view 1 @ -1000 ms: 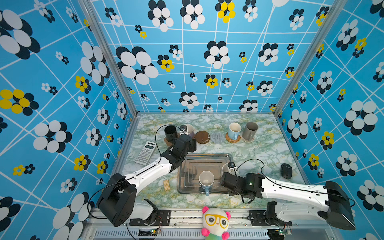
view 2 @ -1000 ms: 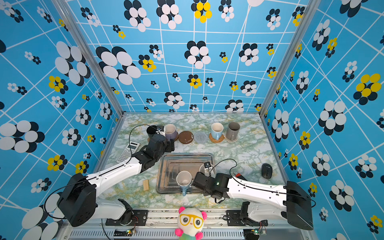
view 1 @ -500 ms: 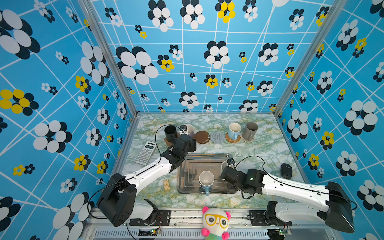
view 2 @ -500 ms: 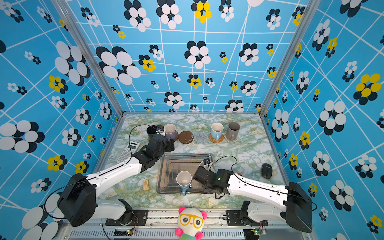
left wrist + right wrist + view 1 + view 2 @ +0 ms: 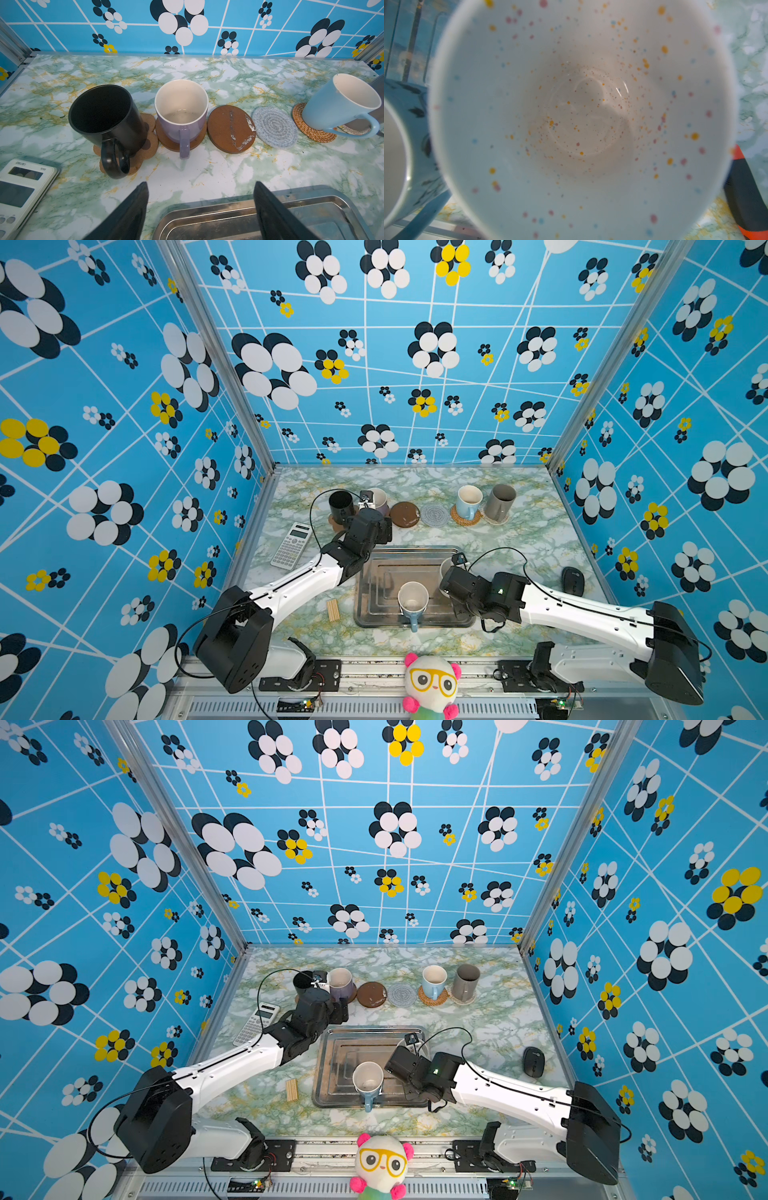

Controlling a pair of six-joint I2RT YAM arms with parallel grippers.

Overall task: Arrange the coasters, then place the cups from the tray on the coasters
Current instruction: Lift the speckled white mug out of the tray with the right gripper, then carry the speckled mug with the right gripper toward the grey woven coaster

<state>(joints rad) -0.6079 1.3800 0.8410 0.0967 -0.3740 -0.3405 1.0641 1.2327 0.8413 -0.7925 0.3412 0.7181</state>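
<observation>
In the tray (image 5: 386,572): an empty light blue mug (image 5: 412,599) and an empty white spotty mug (image 5: 581,114). Left gripper (image 5: 200,187) wide apart, holding nothing. Right gripper (image 5: 453,583) close over that spotty mug; cannot tell if clamped.

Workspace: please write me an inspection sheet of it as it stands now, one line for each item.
surface: marble-pattern tabletop; no spill seen.
job's things: six coasters in a far row; brown coaster and grey-blue coaster bare; black cup, lavender cup, light blue cup and grey cup each on one. The tray holds a second light blue cup and a white speckled cup.
clutter: calculator, wooden block, mouse, plush toy.
pincers: left pincer open, empty; right pincer at the white speckled cup, jaws hidden.
cables: a black cable loops above each arm.
surroundings: blue flower-print walls.
</observation>
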